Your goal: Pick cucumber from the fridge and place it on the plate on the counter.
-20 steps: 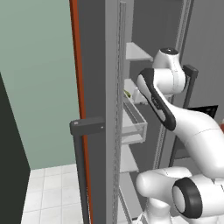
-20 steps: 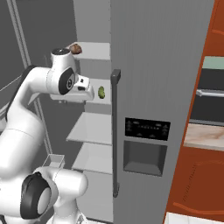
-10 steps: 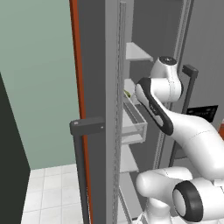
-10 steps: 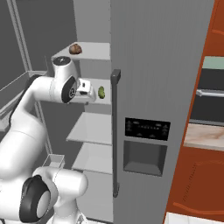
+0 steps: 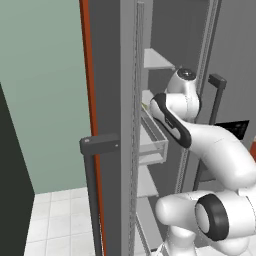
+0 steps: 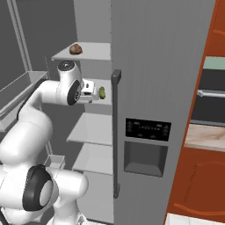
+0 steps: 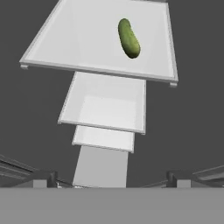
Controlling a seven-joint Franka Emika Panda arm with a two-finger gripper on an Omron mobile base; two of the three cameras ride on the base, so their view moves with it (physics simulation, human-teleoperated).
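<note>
Since a second ago, the arm is reaching deeper into the fridge [image 6: 154, 66], and the end effector [image 6: 91, 91] is now sitting lower and closer to the cucumber [image 7: 129, 37] than it was.

From the right base camera, the cucumber [image 6: 102, 92] is lying on a pale shelf [image 6: 90, 129] level just beside the end effector, at its 3 o'clock. A small brown round item [image 6: 75, 49] is resting on the shelf above, at about 11 o'clock from the cucumber. Through the hand camera, the cucumber is lying on the top shelf panel [image 7: 65, 43] at about 1 o'clock, off the centre line between the finger tips. The two dark tips are standing well apart at the bottom corners, so the end effector is released and carrying nothing.

Judging from this, the main risk is misalignment: if the hand is advancing straight ahead, one finger could be striking the cucumber's side and rolling it along the smooth shelf, perhaps toward the back or the edge. The wrist is also working close under the upper shelf and beside the door bin [image 5: 150, 142], so a careless correction could be bumping either. A grip near one rounded end could be squeezing the cucumber out.
</note>
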